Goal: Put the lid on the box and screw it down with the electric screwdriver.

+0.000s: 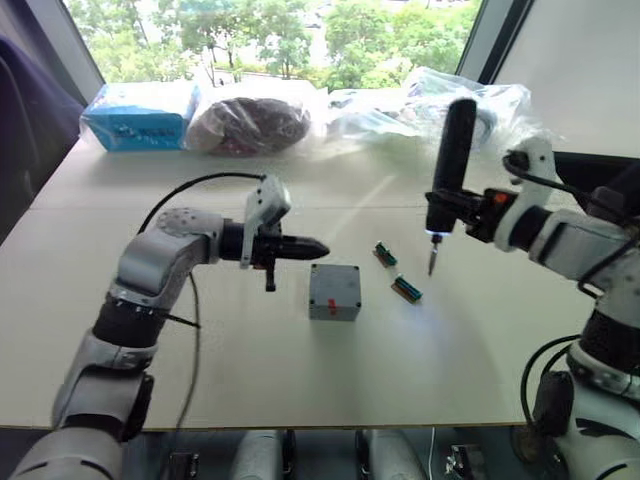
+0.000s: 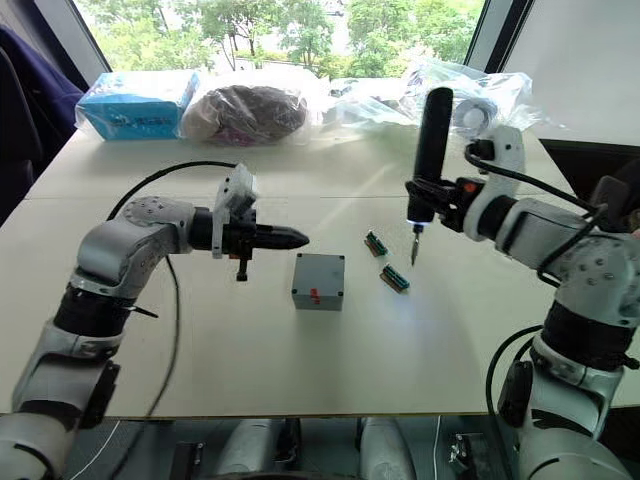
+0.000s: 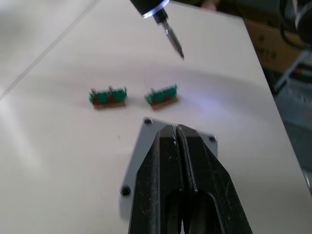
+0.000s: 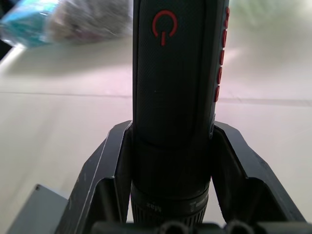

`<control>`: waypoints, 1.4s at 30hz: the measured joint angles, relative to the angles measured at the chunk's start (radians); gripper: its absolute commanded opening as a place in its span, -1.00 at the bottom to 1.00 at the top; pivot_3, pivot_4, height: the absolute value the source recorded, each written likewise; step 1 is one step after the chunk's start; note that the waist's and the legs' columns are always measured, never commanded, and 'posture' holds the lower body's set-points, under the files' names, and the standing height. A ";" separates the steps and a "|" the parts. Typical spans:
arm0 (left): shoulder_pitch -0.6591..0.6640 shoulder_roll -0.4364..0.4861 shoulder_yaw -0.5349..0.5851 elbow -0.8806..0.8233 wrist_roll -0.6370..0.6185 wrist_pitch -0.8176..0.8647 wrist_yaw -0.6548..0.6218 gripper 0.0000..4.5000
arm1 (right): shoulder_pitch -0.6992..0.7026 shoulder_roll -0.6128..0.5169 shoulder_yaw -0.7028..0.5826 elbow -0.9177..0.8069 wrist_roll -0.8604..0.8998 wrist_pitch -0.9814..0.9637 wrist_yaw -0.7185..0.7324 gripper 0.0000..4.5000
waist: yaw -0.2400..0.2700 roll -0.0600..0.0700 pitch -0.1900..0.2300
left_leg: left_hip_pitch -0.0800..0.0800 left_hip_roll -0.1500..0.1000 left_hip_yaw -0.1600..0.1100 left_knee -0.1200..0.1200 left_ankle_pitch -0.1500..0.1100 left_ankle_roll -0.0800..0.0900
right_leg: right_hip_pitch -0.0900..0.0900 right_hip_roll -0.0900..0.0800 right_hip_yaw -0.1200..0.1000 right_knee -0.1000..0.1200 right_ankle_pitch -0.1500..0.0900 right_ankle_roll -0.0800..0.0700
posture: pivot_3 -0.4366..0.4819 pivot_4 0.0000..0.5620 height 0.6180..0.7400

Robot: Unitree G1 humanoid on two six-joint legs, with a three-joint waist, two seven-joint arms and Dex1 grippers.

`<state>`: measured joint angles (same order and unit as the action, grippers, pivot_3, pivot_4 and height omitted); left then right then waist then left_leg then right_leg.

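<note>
Head views first: box (image 1: 334, 292) sits mid-table with its lid (image 1: 335, 283) already seated on top, red mark facing me. My left gripper (image 1: 312, 246) hovers just beside its upper left corner; my right gripper (image 1: 452, 212) holds the electric screwdriver (image 1: 448, 165) upright, long axis near vertical, bit pointing down at the table just right of two green connector blocks (image 1: 397, 272), well right of the box.

Left wrist view: my fingers (image 3: 161, 170) are pressed together, empty, above the lid (image 3: 141, 156), whose corner screw holes show. The lit bit (image 3: 171, 39) hangs beyond the blocks (image 3: 108, 96).

Right wrist view: my fingers (image 4: 109, 165) pinch the screwdriver's barrel (image 4: 175, 92), power symbol toward the camera.

Putting the screwdriver down is the step in hand, I judge; next I must lay it on the table, right of the blocks, and let go.
</note>
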<state>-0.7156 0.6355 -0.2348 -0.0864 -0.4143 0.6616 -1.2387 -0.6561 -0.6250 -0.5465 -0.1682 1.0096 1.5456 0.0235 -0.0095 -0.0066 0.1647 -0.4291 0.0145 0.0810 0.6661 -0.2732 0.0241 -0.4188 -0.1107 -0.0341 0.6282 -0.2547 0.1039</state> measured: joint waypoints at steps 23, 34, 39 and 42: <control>0.062 0.052 -0.065 -0.114 0.040 -0.088 -0.044 -1.00 | 0.130 -0.387 0.325 0.530 0.459 0.062 -0.173 -0.21 | -0.001 -0.001 0.004 | 0.001 0.002 -0.001 0.001 -0.001 0.002 | 0.000 0.007 0.005 0.000 0.000 0.001 | -0.05 -0.47 1.00; 0.083 0.047 -0.060 -0.098 0.053 -0.102 -0.008 -1.00 | 0.069 -0.387 0.362 0.507 0.334 0.063 -0.102 0.97 | 0.002 -0.002 0.003 | 0.001 0.003 -0.001 0.003 -0.001 0.002 | 0.002 0.007 0.004 0.000 0.000 0.001 | -0.05 -0.47 1.00; 0.067 0.021 -0.002 0.050 0.053 -0.109 0.032 -1.00 | 0.064 -0.384 0.345 0.447 0.279 0.062 -0.010 0.97 | 0.001 -0.002 0.004 | 0.001 0.003 -0.001 0.003 -0.001 0.002 | 0.001 0.007 0.004 0.001 0.000 0.001 | -0.05 -0.47 1.00; 0.022 0.020 0.037 0.107 0.055 -0.112 0.053 -1.00 | 0.066 -0.422 0.344 0.318 0.261 0.043 0.125 0.97 | 0.000 -0.001 0.004 | 0.001 0.003 -0.001 0.003 -0.001 0.002 | 0.000 0.008 0.004 0.001 0.000 0.002 | -0.05 -0.47 1.00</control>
<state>-0.6933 0.6560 -0.1979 0.0204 -0.3588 0.5501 -1.1861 -0.5902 -1.0470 -0.2030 0.1500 1.2704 1.5888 0.1487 -0.0097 -0.0081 0.1682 -0.4284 0.0175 0.0797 0.6687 -0.2743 0.0259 -0.4186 -0.1029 -0.0301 0.6291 -0.2546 0.1058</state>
